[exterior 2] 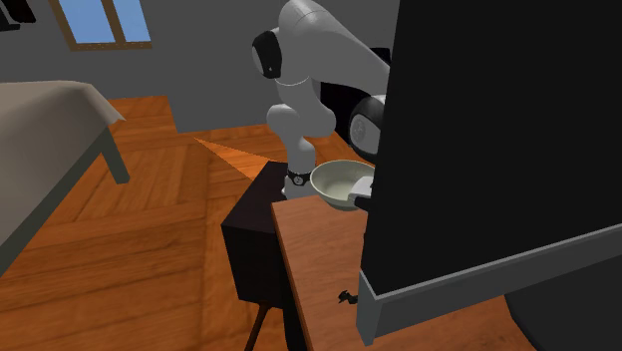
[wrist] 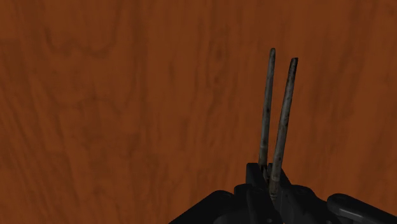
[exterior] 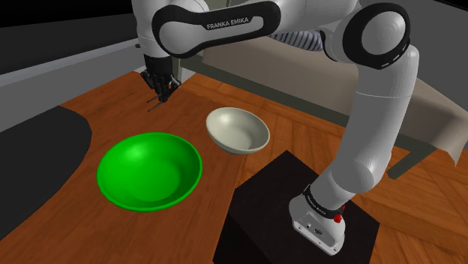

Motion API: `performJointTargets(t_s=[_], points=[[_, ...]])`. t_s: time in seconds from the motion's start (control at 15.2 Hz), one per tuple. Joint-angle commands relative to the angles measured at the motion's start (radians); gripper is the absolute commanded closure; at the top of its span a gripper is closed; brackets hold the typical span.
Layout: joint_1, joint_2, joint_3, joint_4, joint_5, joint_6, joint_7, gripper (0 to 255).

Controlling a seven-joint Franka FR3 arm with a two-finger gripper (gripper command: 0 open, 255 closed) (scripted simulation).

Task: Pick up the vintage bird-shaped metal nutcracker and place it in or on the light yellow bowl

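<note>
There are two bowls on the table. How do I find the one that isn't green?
Find the brown wooden table and the black stand the arm sits on. Just past the stand lie two bowls side by side; the pale bowl is on the shoulder view's right. It is smaller than the green bowl and creamy white.

We see a wood-grained table (exterior: 112, 105). A green bowl (exterior: 150, 171) lies on it. A pale bowl (exterior: 238, 130) sits at the green one's two o'clock.
</note>
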Motion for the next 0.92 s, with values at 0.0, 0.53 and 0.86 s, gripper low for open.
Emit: performJointTargets(t_s=[0.0,0.53,0.86], points=[[0.000,-0.004,0.002,0.008,0.004,-0.011,-0.004,255],[0.003,-0.027,0.012,0.086,0.026,-0.104,-0.030,255],[0.009,-0.034,0.016,0.145,0.035,-0.165,-0.045,255]])
